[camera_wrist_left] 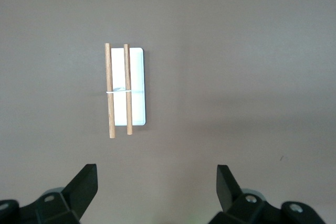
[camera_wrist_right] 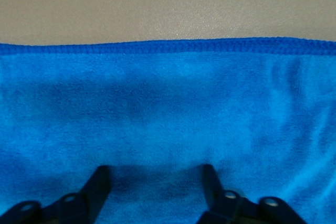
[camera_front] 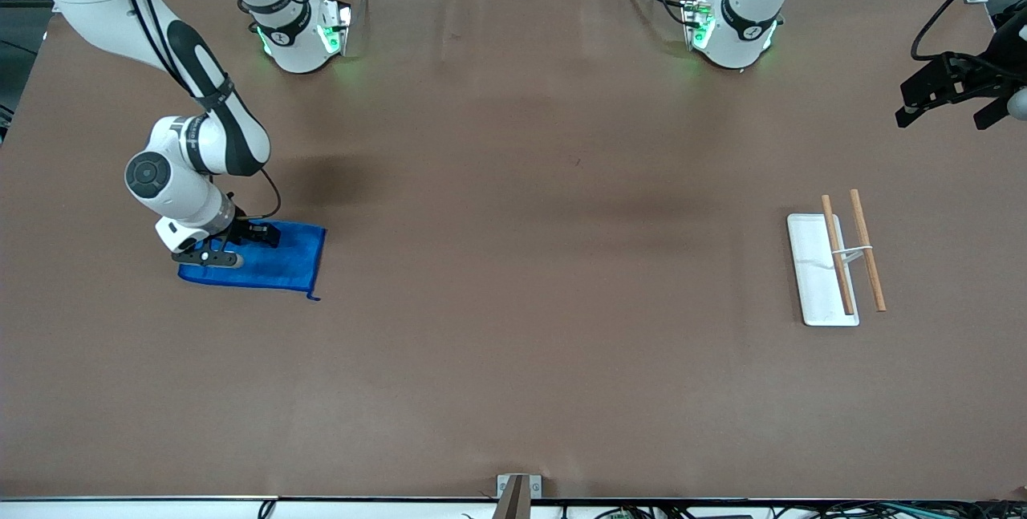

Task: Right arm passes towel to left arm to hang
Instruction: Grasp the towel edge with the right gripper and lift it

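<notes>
Blue towel [camera_front: 269, 262] is seen flat at the right arm's end of the table, the bent right arm [camera_front: 196, 154] lowered onto it. Wrist views show the right gripper [camera_wrist_right: 153, 182] spread on the towel [camera_wrist_right: 168, 119], and the left gripper [camera_wrist_left: 157, 184] held wide above the rack [camera_wrist_left: 126, 90].

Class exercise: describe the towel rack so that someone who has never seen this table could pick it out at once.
Start at the brown table and go toward the left arm's end. There the towel rack stands alone: a flat white base carrying two parallel wooden rods. The only other loose item, the blue towel, lies at the right arm's end under the right gripper.
</notes>
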### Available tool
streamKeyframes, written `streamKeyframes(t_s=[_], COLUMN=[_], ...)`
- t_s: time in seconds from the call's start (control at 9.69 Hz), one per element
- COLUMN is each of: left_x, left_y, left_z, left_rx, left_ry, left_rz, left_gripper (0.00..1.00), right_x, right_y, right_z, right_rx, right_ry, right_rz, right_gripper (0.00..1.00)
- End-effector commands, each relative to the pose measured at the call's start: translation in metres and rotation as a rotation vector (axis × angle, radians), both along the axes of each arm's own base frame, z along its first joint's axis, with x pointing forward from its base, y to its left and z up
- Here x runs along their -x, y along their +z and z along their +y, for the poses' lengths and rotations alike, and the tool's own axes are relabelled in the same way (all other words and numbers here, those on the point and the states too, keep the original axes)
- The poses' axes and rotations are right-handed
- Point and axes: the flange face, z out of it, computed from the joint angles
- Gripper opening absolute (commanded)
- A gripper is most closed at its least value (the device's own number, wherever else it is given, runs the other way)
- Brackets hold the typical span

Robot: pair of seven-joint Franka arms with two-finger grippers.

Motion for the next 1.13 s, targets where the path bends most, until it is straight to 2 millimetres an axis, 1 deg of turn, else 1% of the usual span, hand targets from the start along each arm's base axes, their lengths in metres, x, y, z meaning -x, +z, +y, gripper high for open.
streamKeyframes(t_s=[0.0, 0.1, 0.21, 0.31, 0.41, 0.52, 0.62, 0.72, 0.83, 1.03], left_x=[-0.005, -0.005, -0.005, -0.005, -0.005, -0.005, -0.006, -0.006, -0.006, -0.006], left_y=[-0.015, -0.016, -0.015, -0.016, -0.016, -0.016, -0.016, -0.016, -0.016, -0.016], left_z=[0.002, 0.001, 0.002, 0.001, 0.001, 0.002, 0.002, 0.002, 0.002, 0.002], left_rx=[-0.019, -0.019, -0.019, -0.019, -0.019, -0.019, -0.019, -0.019, -0.019, -0.019], left_ry=[-0.002, -0.005, -0.004, -0.005, -0.004, -0.004, -0.004, -0.004, -0.004, -0.004], left_rz=[0.025, 0.026, 0.025, 0.026, 0.026, 0.026, 0.026, 0.025, 0.025, 0.023], left_gripper=[1.00, 1.00, 1.00, 1.00, 1.00, 1.00, 1.00, 1.00, 1.00, 1.00], right_x=[0.005, 0.004, 0.004, 0.003, 0.002, -0.011, -0.023, -0.036, -0.043, -0.047], right_y=[-0.001, -0.002, -0.003, -0.002, 0.004, 0.039, 0.072, 0.109, 0.132, 0.152], right_z=[0.000, 0.000, -0.002, -0.003, -0.002, 0.000, 0.003, 0.012, 0.028, 0.052], right_rx=[0.003, 0.003, 0.002, 0.002, 0.002, 0.003, 0.006, 0.004, -0.005, -0.048], right_ry=[-0.017, -0.018, -0.029, -0.038, -0.032, -0.026, -0.022, -0.007, 0.017, 0.036], right_rz=[-0.007, -0.013, -0.015, -0.007, 0.025, 0.056, 0.139, 0.161, 0.186, 0.168], right_gripper=[0.40, 0.27, 0.08, 0.00, 0.00, 0.00, 0.00, 0.00, 0.00, 0.00])
